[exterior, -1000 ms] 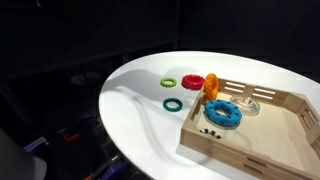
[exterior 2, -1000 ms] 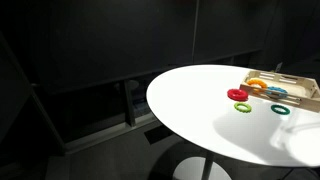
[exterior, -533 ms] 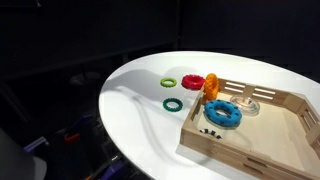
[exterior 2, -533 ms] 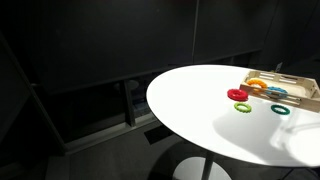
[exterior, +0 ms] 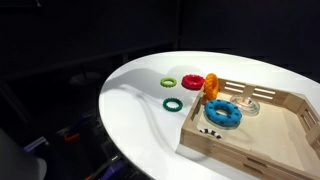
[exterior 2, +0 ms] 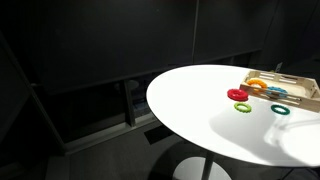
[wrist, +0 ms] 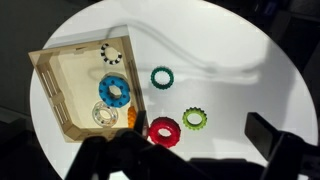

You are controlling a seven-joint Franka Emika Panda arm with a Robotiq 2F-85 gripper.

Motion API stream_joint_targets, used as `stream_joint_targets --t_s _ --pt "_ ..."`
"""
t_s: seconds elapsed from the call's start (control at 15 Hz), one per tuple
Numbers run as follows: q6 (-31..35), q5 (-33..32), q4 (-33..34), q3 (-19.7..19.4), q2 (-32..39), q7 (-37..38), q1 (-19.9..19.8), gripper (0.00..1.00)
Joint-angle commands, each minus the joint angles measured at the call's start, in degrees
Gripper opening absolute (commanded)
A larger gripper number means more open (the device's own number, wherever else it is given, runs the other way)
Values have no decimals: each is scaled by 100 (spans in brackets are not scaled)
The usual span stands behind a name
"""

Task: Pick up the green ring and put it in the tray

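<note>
While the gripper [wrist: 195,158] hangs high above the round white desk [wrist: 240,70], its jaws look released, spread wide and dim at the bottom edge of the wrist view. The small flat dark-green ring [wrist: 162,76] lies on the desk above centre, near the large rectangular light-wood tray [wrist: 60,90] but outside it. The approach seems not yet begun. Next, I judge, comes descending over it, avoiding the yellow-green ring [wrist: 194,120] and red ring [wrist: 164,130].
</note>
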Motion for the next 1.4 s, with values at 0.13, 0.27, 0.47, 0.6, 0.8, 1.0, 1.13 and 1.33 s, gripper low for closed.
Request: stream_joint_targets --t_s 0.13,0.27,0.47,0.6,0.8,1.0,1.13,1.33 --pt "-30 129 743 -63 743 286 65 100" --pt "-56 215 944 -146 1002 290 45 100" --pt "-61 394 1154 -351 1401 249 -1 100" --pt "23 462 1202 -478 1652 284 -72 100" --pt "228 555 1112 -665 1991 281 -185 100" --pt "500 539 979 -802 2322 309 -330 100" --pt "812 455 865 -855 2521 371 -442 100" --pt "1079 491 793 -931 2853 395 -562 100"
